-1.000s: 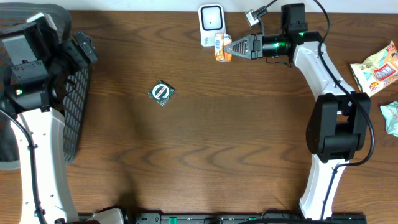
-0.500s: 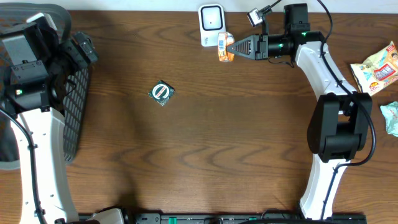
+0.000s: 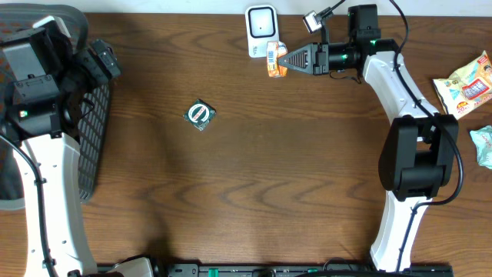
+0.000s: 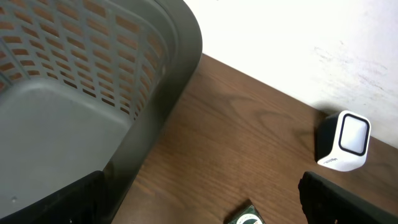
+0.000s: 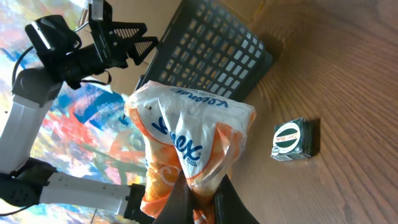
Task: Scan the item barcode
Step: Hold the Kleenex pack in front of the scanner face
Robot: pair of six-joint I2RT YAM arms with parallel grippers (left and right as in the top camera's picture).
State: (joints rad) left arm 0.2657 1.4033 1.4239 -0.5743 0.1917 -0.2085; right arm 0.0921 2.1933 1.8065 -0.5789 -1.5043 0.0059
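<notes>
Orange-and-white tissue packet [image 3: 272,60], pinched by the right fingers [image 3: 296,58], hung just beside the white scanner [image 3: 261,29], upper centre; left fingers [image 4: 348,202] were spread.

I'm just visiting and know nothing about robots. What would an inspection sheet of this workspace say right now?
Surface: brown wooden table, no spills seen.
Job's things: white scanner at the far edge; orange-and-white tissue pack held beside it.
Clutter: small green packet; grey basket; snack bags at right edge.
End effectors: right end effector shut on the tissue pack; left end effector open, empty, by the basket.
Cables: black cable trailing off the far edge.
Surroundings: white wall behind.
</notes>
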